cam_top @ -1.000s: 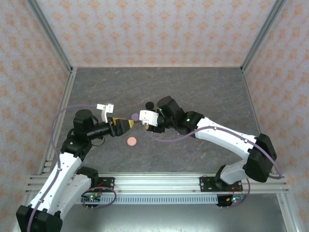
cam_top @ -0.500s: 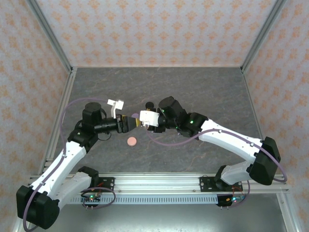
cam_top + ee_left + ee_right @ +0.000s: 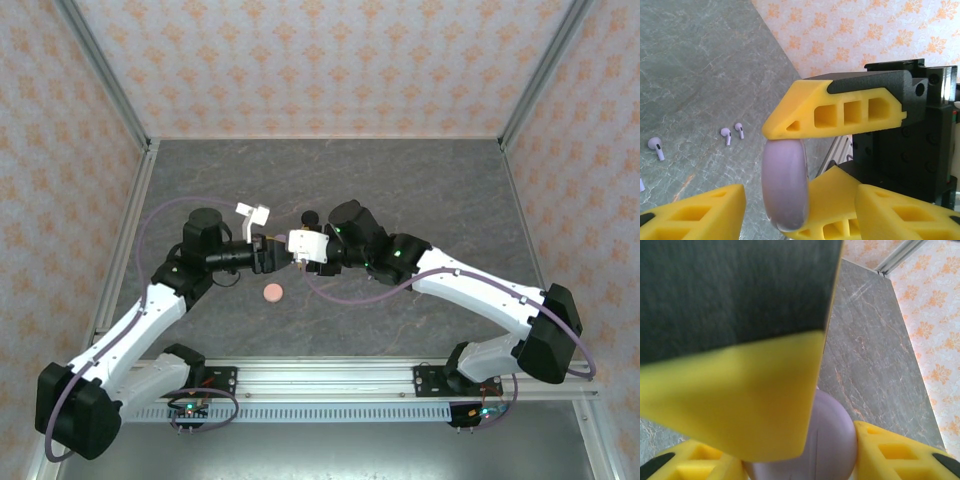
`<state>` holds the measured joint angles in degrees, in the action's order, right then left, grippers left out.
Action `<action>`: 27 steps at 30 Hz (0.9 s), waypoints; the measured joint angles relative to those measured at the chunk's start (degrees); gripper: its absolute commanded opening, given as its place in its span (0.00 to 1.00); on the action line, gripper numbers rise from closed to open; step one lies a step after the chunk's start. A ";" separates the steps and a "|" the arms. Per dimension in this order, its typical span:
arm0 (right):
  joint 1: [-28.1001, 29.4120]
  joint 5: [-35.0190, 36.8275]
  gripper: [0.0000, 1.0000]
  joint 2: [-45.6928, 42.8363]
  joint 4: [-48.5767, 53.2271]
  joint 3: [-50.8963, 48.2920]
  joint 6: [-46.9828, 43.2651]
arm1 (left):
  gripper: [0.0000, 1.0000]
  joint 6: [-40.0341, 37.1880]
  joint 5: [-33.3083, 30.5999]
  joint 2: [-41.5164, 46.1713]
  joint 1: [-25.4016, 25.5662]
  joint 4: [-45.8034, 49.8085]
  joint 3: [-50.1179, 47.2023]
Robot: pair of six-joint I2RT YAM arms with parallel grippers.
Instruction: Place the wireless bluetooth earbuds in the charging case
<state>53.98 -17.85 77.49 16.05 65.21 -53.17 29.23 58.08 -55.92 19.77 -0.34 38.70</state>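
A lilac round charging case [image 3: 785, 185] hangs edge-on above the table, pinched top and bottom by my right gripper [image 3: 805, 460], which is shut on it; the case [image 3: 837, 440] bulges between that gripper's yellow fingers. My left gripper [image 3: 801, 195] faces it head-on, open, one finger [image 3: 695, 212] on each side of the case, with a gap showing on the left side. From above, the left gripper [image 3: 270, 254] and right gripper [image 3: 286, 250] meet tip to tip at mid-table. Four small purple earbuds [image 3: 726, 135] [image 3: 739, 130] [image 3: 656, 148] lie on the grey table below.
A pink disc [image 3: 272, 292] lies on the grey table [image 3: 400, 190] just in front of the grippers, and a black disc [image 3: 311, 216] sits behind them. Patterned walls and metal frame rails [image 3: 110, 250] bound the table.
My left arm has swung right until its fingers reach around the case in the right gripper, and its jaws have narrowed. The right arm has barely moved.
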 measured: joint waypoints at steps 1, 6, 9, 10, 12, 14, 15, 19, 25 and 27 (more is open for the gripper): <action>0.00 0.02 0.46 0.00 -0.17 0.00 0.00 | 0.57 0.15 0.00 -0.26 0.13 -0.35 0.04; 0.00 0.04 0.46 -0.02 -1.09 0.00 0.09 | 0.52 0.33 0.00 -0.76 1.16 -0.81 0.17; 0.00 0.07 0.46 -0.07 -1.16 0.00 0.20 | 0.48 0.31 0.02 -0.92 1.25 -0.83 0.17; 0.00 0.07 0.47 -0.09 -1.16 0.00 0.20 | 0.46 0.31 0.00 -0.98 1.25 -0.85 0.17; 0.00 0.09 0.47 -0.13 -1.16 0.00 0.20 | 0.41 0.33 0.00 -1.14 1.25 -0.85 0.22; 0.00 0.11 0.47 -0.13 -1.16 0.00 0.22 | 0.36 0.33 -0.02 -1.29 1.25 -0.83 0.28; 0.00 0.11 0.48 -0.20 -1.16 0.00 0.35 | 0.34 0.31 -0.04 -1.36 1.25 -0.83 0.28; 0.00 0.04 0.50 -0.44 -1.09 0.00 1.07 | 0.27 -0.11 -0.42 -1.62 1.25 -0.81 0.28; 0.00 -0.02 0.62 -0.52 1.05 1.07 3.26 | 0.23 -0.26 -0.55 -1.62 1.49 -0.81 0.57; 0.00 -0.15 0.69 -0.90 1.95 1.40 4.44 | 0.21 -0.39 -0.83 -1.60 1.62 -0.85 0.61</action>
<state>53.98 -18.00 76.60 18.00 66.61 -48.73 28.84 57.25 -57.52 21.39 -1.19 39.31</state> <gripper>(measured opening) 0.632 0.227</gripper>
